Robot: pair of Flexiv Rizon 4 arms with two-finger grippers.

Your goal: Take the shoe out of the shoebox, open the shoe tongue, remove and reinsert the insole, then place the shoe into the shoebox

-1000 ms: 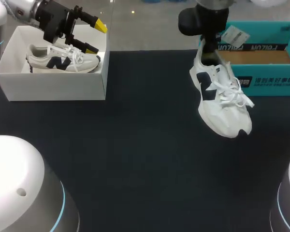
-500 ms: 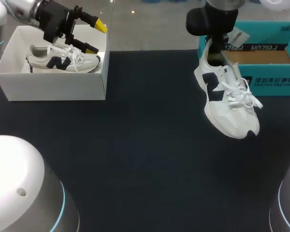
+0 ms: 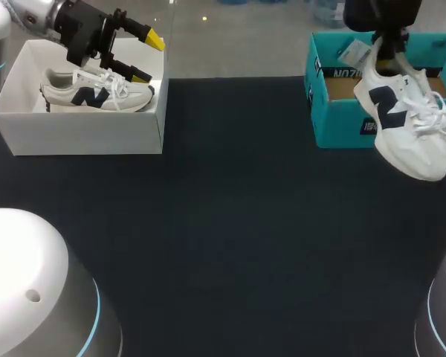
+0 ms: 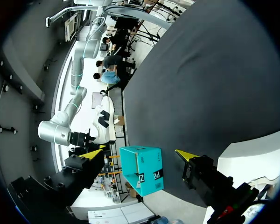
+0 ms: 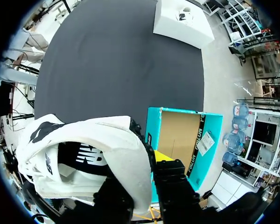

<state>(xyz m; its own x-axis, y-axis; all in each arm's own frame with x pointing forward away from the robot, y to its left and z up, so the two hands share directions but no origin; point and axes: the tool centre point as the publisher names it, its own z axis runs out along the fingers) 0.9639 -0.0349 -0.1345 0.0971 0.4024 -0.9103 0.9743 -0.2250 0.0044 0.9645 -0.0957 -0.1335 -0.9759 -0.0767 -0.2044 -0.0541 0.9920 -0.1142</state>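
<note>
The shoe [image 5: 84, 154] hides one finger of the right hand [image 5: 149, 163].

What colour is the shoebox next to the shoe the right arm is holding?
The shoebox is teal outside, brown cardboard inside; clearest in the head view.

- Left arm [image 3: 31, 12] sat at the far-left corner, its wrist angled down and toward the middle.
- Left gripper [image 3: 147, 58] had its fingers [image 4: 91, 154] spread wide, yellow tips well apart and touching nothing.
- Right arm [image 3: 379, 11] sat at the far-right edge, its dark wrist pointing nearly straight down.
- Right gripper [image 3: 387, 56] was clamped on the shoe [image 3: 412, 141] heel collar, one finger inside and one outside, with the shoe hanging toe-down.
</note>
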